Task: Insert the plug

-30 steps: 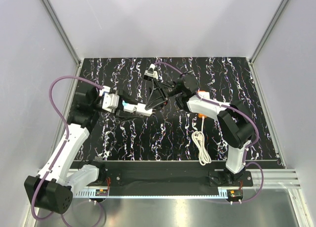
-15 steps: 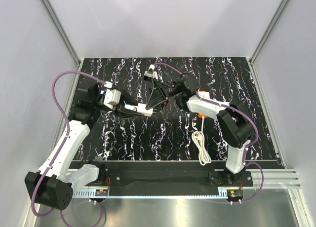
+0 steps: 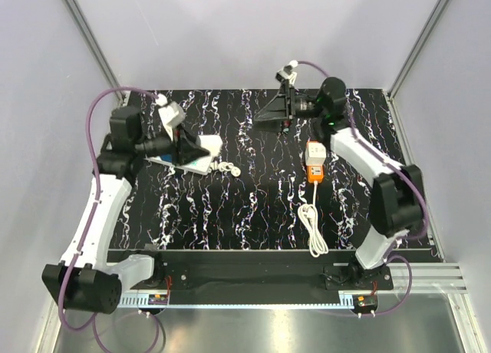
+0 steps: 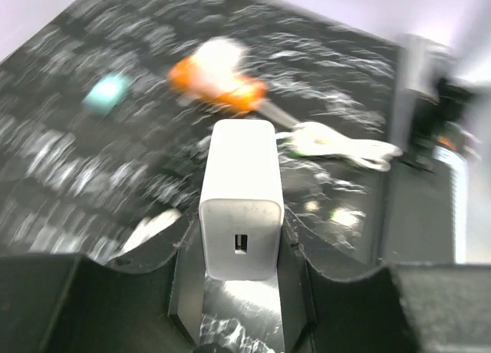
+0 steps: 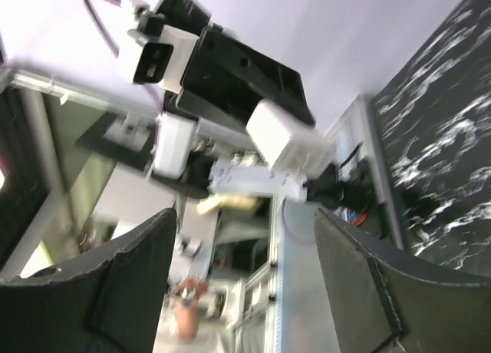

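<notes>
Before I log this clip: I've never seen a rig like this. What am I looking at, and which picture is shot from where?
Two robot arms are bolted at the near edge of a black marbled table. The wide picture is taken from above and behind them. The other two come from a camera on each wrist, so each shows its own fingers. On the table lie an orange power strip with a white cable, and a teal cube. The left gripper is shut on the plug, a white block, held above the table. The right gripper is open and empty, up near the back.
</notes>
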`<move>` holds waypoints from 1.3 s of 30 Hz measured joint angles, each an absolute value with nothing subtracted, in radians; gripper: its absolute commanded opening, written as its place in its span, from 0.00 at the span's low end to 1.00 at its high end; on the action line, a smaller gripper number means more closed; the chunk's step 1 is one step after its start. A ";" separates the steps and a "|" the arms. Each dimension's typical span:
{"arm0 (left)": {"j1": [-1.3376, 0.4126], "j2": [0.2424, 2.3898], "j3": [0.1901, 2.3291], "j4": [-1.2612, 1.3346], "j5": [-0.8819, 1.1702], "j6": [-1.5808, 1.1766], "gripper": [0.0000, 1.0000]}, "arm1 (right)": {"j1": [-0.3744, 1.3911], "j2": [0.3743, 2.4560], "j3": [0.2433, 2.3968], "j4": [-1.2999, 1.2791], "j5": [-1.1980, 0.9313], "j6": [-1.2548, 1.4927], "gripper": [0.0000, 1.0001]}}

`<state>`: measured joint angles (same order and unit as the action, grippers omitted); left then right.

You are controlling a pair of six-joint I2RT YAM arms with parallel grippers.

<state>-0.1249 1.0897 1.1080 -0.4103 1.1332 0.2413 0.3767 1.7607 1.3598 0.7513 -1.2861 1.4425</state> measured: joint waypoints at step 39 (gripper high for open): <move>0.162 2.077 1.935 -1.106 0.099 0.418 0.00 | 0.366 1.214 0.849 -0.110 -0.833 0.633 1.00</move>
